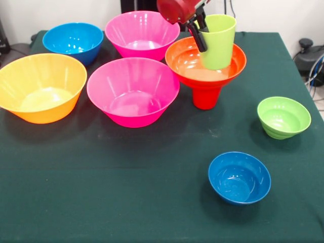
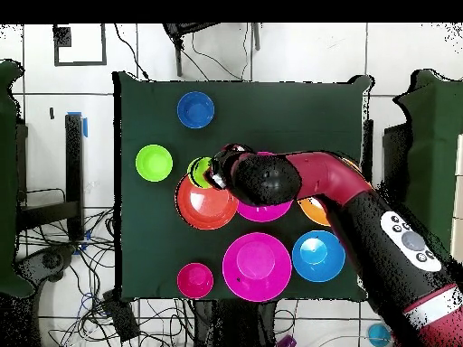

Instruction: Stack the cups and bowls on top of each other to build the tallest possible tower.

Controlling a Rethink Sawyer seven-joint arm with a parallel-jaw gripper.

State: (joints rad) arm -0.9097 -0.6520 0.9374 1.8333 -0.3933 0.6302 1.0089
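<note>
The tower stands right of centre: a red cup (image 1: 206, 97) as base carries the wide red-orange bowl (image 1: 185, 63). The lime-green cup (image 1: 218, 43) is held upright above that bowl, its bottom clear of the bowl's floor. My gripper (image 1: 201, 36) comes down from above and is shut on the cup's left rim, with one black finger (image 1: 197, 38) outside the wall. In the overhead view the gripper (image 2: 215, 172) sits at the green cup (image 2: 199, 172), over the edge of the red-orange bowl (image 2: 203, 206).
Two big pink bowls (image 1: 132, 91) (image 1: 142, 33), a yellow-orange bowl (image 1: 40, 86) and a mid-sized blue bowl (image 1: 73, 40) fill the left. A small green bowl (image 1: 283, 116) and a small blue bowl (image 1: 239, 177) sit to the right. A small reddish bowl (image 2: 195, 280) shows only overhead.
</note>
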